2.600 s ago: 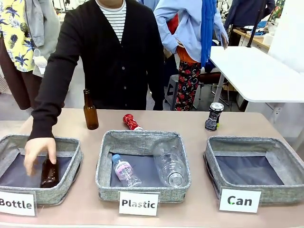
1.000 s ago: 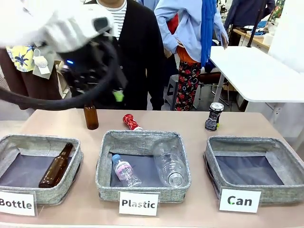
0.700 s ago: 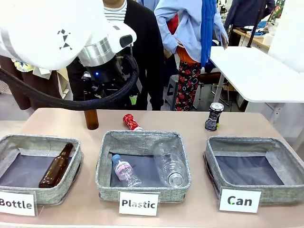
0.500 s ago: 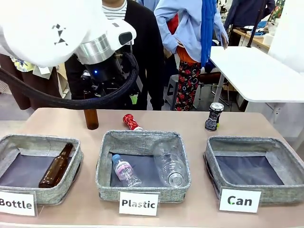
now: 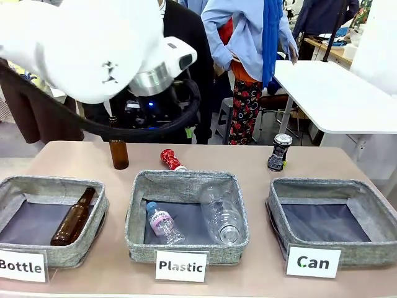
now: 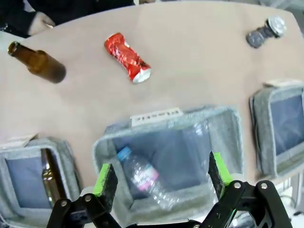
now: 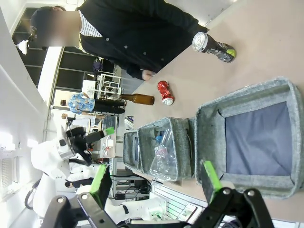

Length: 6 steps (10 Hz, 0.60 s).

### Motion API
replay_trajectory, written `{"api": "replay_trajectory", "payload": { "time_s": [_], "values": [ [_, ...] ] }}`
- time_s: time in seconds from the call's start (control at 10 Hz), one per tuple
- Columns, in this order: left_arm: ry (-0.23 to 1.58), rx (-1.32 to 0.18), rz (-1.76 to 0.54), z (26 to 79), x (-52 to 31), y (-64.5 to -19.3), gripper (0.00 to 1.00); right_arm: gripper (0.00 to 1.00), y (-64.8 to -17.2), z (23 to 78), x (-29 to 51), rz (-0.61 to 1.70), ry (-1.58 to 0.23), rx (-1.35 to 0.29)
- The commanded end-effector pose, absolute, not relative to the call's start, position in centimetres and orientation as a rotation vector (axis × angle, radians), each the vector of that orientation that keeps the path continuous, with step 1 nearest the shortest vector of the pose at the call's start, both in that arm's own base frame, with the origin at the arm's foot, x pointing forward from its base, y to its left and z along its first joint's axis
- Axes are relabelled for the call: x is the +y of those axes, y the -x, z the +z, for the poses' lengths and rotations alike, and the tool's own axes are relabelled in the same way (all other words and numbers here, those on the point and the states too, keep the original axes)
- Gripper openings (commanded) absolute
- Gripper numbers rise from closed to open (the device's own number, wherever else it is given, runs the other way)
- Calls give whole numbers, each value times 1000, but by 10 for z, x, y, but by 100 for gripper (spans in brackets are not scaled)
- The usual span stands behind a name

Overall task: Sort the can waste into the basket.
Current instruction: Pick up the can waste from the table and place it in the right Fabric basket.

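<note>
Holding the left gripper (image 6: pixel 161 176) spread wide, gripping nothing and touching nothing. Hanging in the air above the table (image 6: pixel 190 80), framing the Plastic basket (image 6: pixel 231 142) between the green pads (image 6: pixel 105 178) at the bottom of the left wrist view. Holding the right gripper (image 7: pixel 155 179) just as wide and just as empty, well clear of the table, at the bottom of the right wrist view.

Showing the red can (image 6: pixel 127 57) on its side at upper middle of the left wrist view, between a brown bottle (image 6: pixel 38 64) at upper left and the dark can (image 6: pixel 264 32) at upper right. Catching just a slice of the Can basket (image 6: pixel 260 128) at the right edge there. Laying that basket (image 7: pixel 204 137) out whole in the right wrist view, lining bare, with the dark can (image 7: pixel 213 47) and red can (image 7: pixel 165 91) on the table beyond it.

Reading the signs in the front view: Can basket (image 5: pixel 378 211) at lower right, dark can (image 5: pixel 279 152) upright just behind it, red can (image 5: pixel 172 159) behind the Plastic basket (image 5: pixel 139 211).

Arching the left arm (image 5: pixel 93 49) in from upper left of the front view, wrist turned down over the table's far side.
</note>
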<state>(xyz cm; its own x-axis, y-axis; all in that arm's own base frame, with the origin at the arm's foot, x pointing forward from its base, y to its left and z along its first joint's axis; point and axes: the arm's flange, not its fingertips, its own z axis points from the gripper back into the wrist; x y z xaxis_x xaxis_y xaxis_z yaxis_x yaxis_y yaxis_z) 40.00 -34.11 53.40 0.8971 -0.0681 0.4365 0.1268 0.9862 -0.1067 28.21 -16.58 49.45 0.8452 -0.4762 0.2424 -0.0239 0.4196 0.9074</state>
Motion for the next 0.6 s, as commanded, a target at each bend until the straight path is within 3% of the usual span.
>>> {"api": "replay_trajectory", "payload": {
  "time_s": [0.0,0.2,0.3,0.5],
  "values": [
    [102,-438,-29,536,-365,-447,100,100,-285,496,-166,-279,-1129,-547],
    [147,-267,-192,553,-324,-449,100,100,-285,496,-166,-279,-1129,-547],
    [166,-111,-433,561,-291,-429,100,100,-285,496,-166,-279,-1129,-547],
    [136,-52,-609,578,-208,-374,100,100,-285,496,-166,-279,-1129,-547]
  ]
}}
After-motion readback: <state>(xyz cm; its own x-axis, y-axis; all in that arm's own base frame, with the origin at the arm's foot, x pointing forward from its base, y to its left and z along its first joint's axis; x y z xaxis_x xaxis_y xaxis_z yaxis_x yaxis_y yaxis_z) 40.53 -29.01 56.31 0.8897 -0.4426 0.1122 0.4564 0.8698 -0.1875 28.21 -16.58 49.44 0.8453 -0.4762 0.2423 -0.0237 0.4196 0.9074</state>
